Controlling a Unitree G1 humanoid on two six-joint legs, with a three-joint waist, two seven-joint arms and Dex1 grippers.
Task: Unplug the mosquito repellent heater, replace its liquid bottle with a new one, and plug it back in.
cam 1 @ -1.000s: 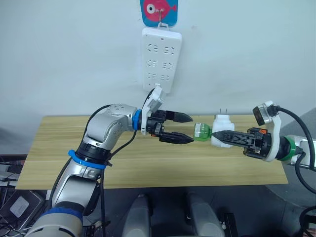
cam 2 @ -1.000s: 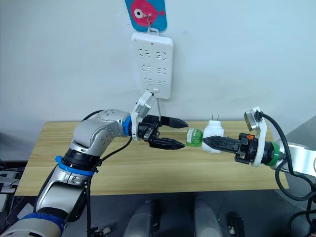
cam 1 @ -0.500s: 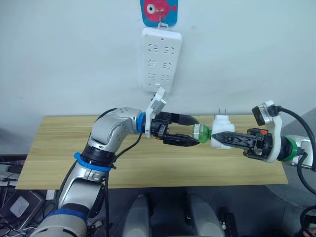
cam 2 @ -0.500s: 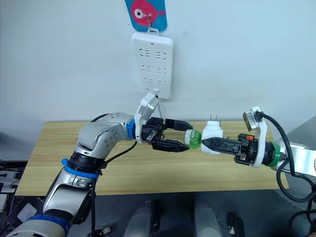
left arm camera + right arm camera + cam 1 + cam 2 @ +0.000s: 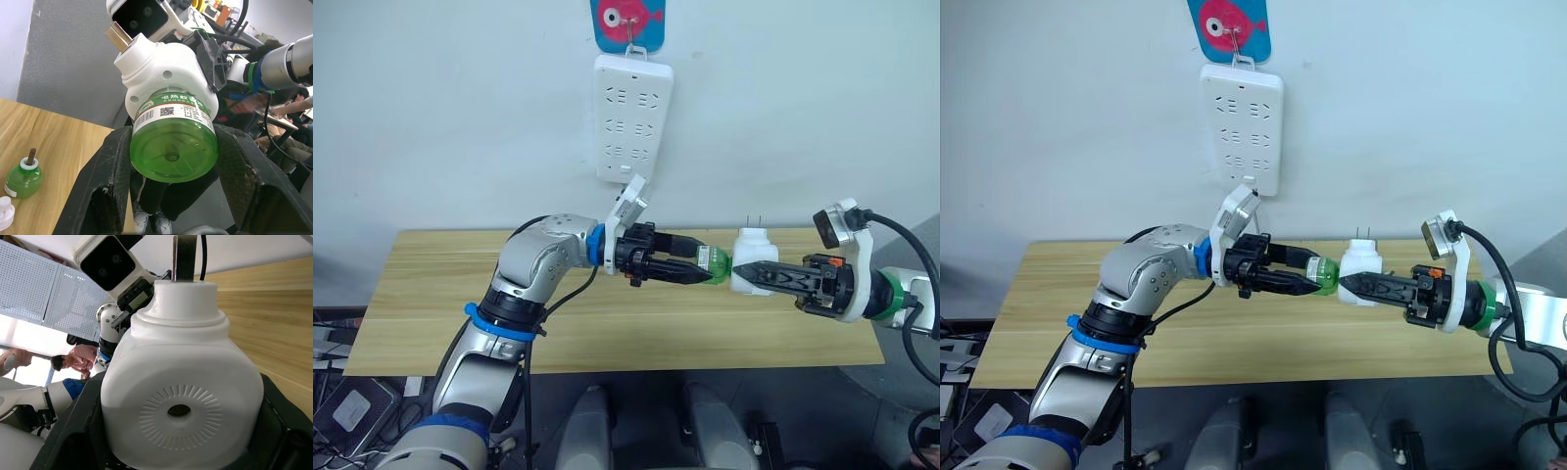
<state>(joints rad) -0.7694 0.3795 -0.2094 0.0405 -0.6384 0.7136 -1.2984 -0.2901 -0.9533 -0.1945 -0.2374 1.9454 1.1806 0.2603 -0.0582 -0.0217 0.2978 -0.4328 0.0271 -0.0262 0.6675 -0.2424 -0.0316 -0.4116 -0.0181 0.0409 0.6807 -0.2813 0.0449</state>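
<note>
A: Left wrist view first: what does the left end effector (image 5: 173, 161) grip?

B: The green bottle (image 5: 173, 147), clamped between both fingers, its neck seated in the heater (image 5: 164, 73).

A: And the heater?

B: Grasped by the right end effector (image 5: 744, 272), held in the air above the bench (image 5: 607, 323), plug pins up.

A: Farther off?

B: Another green bottle (image 5: 23, 178) stands on the bench beside a white cap (image 5: 6, 211). The power strip (image 5: 633, 117) hangs on the wall.
</note>
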